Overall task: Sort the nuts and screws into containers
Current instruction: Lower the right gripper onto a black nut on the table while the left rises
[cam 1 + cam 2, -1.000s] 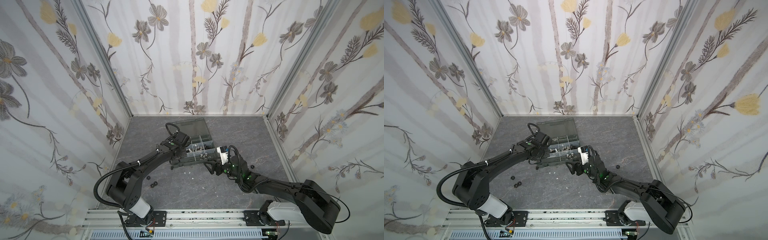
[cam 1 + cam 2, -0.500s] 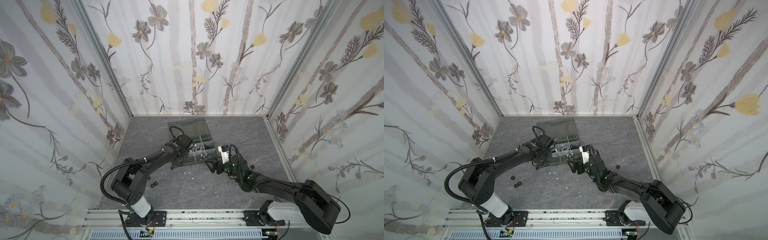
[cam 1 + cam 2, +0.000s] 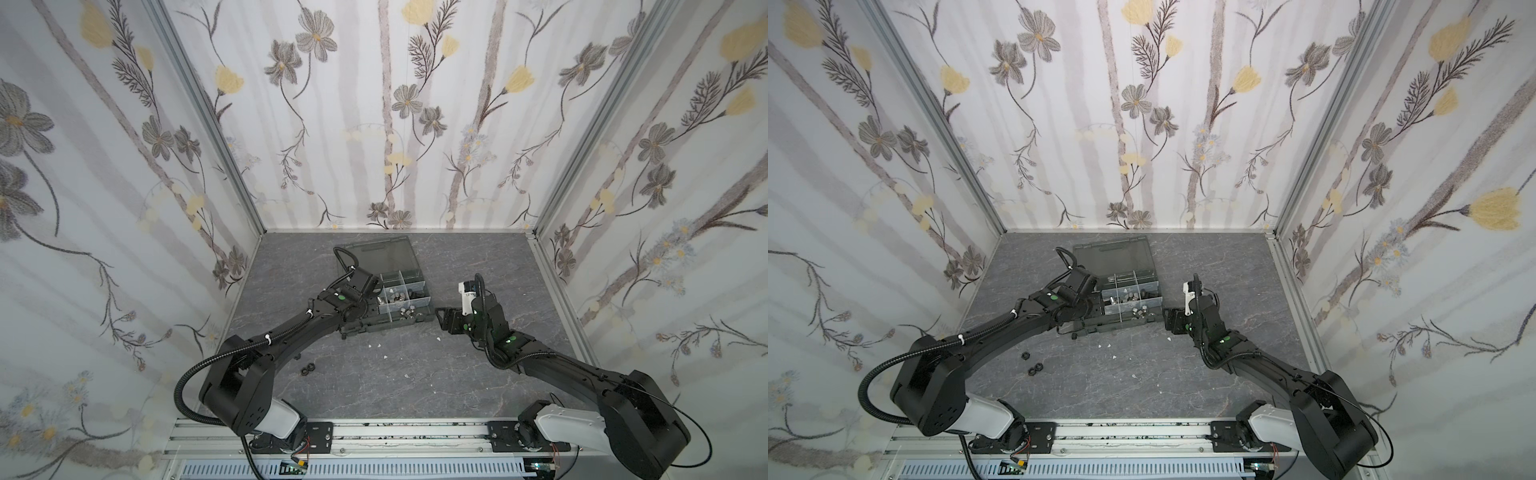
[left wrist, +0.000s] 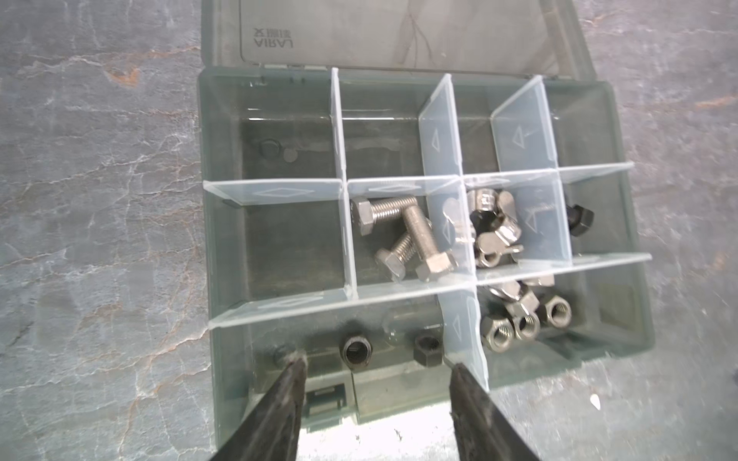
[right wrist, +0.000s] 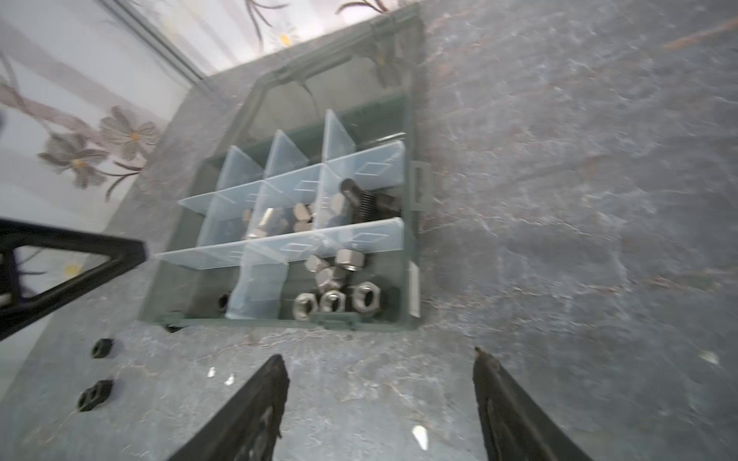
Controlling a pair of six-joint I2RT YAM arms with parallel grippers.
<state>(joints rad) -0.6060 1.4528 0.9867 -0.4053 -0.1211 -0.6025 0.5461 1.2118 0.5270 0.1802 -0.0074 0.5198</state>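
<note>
Silver screws [image 4: 419, 235], black nuts [image 4: 427, 350], grey box [image 4: 383, 393]

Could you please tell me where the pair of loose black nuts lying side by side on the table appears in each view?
Top view: the pair of black nuts lies on the table, in front of the organizer box, beside the left arm.
Top view: same spot.
Left wrist: not in it.
Right wrist: on the table outside the box's front wall.
Shared landmark: the organizer box, in all four.

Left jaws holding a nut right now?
No: on the left gripper the jaws stand apart and grip nothing, and the black nuts lie loose in the organizer box cell below.
</note>
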